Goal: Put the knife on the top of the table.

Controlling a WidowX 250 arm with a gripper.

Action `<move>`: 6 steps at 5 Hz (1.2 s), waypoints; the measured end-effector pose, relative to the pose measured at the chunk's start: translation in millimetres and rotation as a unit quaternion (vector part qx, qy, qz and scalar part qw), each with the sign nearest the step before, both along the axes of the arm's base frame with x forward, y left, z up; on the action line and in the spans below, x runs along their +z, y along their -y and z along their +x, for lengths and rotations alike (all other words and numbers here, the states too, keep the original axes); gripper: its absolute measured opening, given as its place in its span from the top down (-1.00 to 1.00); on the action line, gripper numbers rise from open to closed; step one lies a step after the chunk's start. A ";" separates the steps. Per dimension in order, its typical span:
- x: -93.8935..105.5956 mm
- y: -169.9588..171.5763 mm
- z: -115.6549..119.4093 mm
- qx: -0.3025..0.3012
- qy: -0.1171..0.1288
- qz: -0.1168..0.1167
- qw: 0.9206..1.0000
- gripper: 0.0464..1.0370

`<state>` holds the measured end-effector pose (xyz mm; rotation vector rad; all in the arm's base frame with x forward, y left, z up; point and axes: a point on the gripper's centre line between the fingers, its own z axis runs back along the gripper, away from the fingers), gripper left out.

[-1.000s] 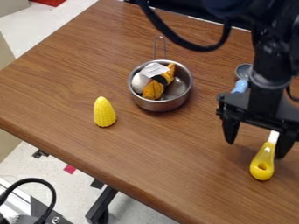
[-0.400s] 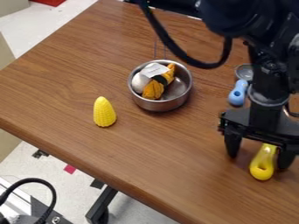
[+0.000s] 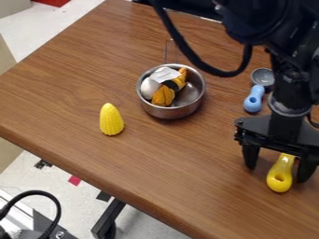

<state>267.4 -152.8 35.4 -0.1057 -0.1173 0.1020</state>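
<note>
The gripper [image 3: 278, 173] hangs low over the right side of the wooden table [image 3: 168, 163]. Its fingers are spread, one on each side of a yellow handle [image 3: 280, 176], with gaps between them and it. This handle appears to be the knife's; its rounded end points toward the table's front edge, and its other end is hidden under the gripper body.
A metal pot [image 3: 171, 110] holding a white item and an orange-and-black item stands at upper middle. The yellow corn [image 3: 111, 120] stands left of it. A spoon with a blue handle [image 3: 253, 100] lies just behind the gripper. A black cable loops over the table.
My gripper has come down around the yellow handle, mostly in the first half second, covering its white part. The blue handle has come into fuller view. The other objects have stayed where they were.
</note>
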 end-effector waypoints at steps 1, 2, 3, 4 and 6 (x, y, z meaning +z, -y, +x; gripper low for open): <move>-0.4 -5.0 0.7 -0.003 0.000 0.007 1.000 -0.28; 2.9 -15.2 -0.7 -0.013 0.013 0.010 1.000 0.21; 19.5 -24.9 3.0 -0.028 0.030 -0.004 0.999 0.22; 32.7 -39.2 1.8 -0.049 0.055 0.004 0.997 0.22; 57.8 -77.2 2.3 -0.041 0.043 -0.001 0.998 0.22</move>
